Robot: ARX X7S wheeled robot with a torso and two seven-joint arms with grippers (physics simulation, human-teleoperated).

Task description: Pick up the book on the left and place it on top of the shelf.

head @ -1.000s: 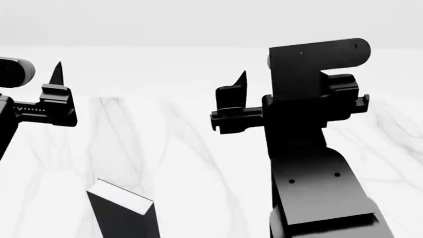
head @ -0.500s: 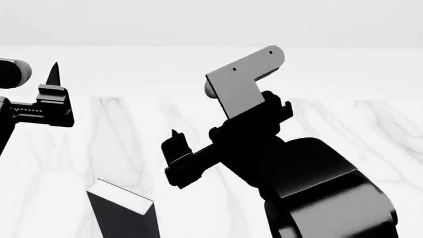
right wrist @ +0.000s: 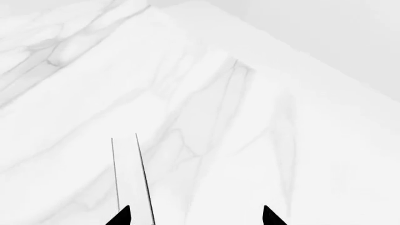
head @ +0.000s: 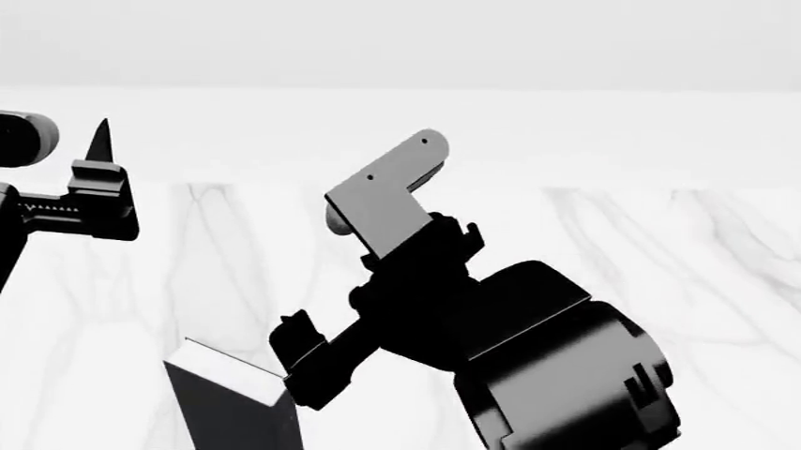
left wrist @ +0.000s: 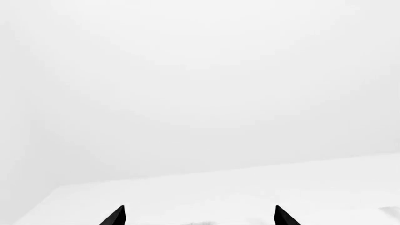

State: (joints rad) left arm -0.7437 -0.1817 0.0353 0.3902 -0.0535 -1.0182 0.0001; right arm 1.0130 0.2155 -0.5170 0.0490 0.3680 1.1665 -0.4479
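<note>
A dark book (head: 232,412) with a pale upper face stands on the marble table (head: 651,244) at the bottom left of the head view. In the right wrist view it shows as a narrow pale strip between two thin dark lines (right wrist: 132,183). My right gripper (head: 300,361) is low, right beside the book's near corner, tilted down to the left. Its jaws stand wide apart and empty (right wrist: 195,216), one tip over the strip. My left gripper (left wrist: 198,216) is open and empty, raised at the far left, with one finger (head: 103,142) pointing up. The shelf is out of view.
The white marble table top fills the head view, with its far edge (head: 400,183) against a plain white wall. My right arm's bulky forearm (head: 564,375) covers the lower middle. No other objects show.
My right arm has swung down and to the left, bringing its gripper from mid-height down to the book's corner. The left arm and the book have not moved.
</note>
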